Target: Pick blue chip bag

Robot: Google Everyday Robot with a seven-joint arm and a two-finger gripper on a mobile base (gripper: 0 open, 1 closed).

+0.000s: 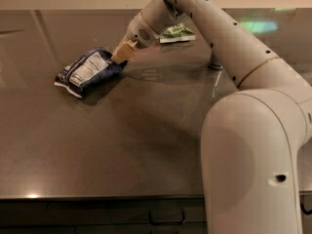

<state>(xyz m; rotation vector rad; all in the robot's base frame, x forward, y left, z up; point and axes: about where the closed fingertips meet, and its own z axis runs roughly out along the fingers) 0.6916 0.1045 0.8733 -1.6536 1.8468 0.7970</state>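
The chip bag [87,73] lies on the table [122,145], far left. The end effector [122,56] is at its right end. A smaller bag [176,32] lies farther back, to the right.

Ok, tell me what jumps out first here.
The big white robot arm fills the right side, reaching across the dark table. Its end effector sits at the right end of the blue chip bag, left of centre; a small green bag lies farther back.
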